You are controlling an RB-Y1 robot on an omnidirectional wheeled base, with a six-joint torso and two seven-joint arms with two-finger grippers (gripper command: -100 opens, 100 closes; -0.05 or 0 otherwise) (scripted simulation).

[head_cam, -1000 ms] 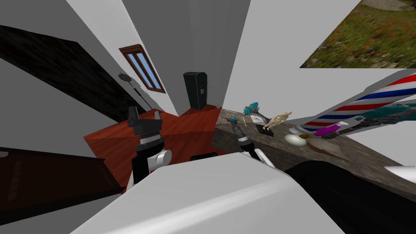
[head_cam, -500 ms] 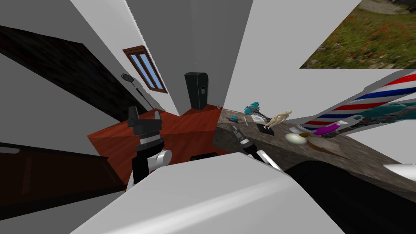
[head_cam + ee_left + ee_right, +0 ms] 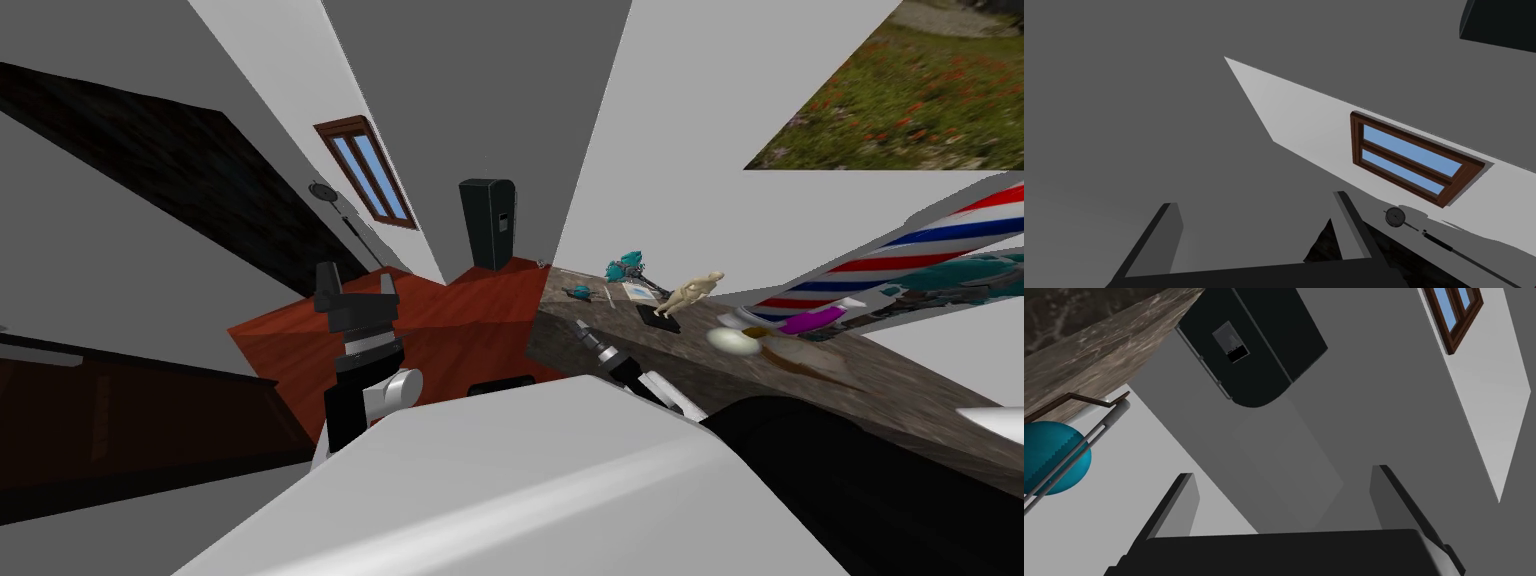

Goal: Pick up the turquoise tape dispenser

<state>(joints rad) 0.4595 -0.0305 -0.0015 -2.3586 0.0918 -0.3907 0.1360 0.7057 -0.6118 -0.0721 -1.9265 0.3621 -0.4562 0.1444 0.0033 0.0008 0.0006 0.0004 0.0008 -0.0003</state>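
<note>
The turquoise tape dispenser [image 3: 577, 292] lies small on the brown stone counter [image 3: 690, 375], near its far left corner. My right gripper [image 3: 582, 326] hovers over the counter's left edge, a short way nearer to me than the dispenser and not touching it. In the right wrist view its fingers [image 3: 1281, 472] stand open with nothing between them. My left gripper [image 3: 355, 285] is raised over the red-brown floor, well left of the counter, and the left wrist view shows it open [image 3: 1254, 198] and empty.
Beyond the dispenser the counter holds another teal object [image 3: 625, 266], a beige figurine [image 3: 688, 292] on a black base, a white bowl [image 3: 730, 340] and a purple item [image 3: 805, 321]. A dark refrigerator [image 3: 488, 224] stands at the far wall. A turquoise rounded thing [image 3: 1049, 458] sits beside my right gripper.
My right gripper has drawn back toward me from the tape dispenser, which stays on the counter. The head view has shifted slightly. The left arm has not moved.
</note>
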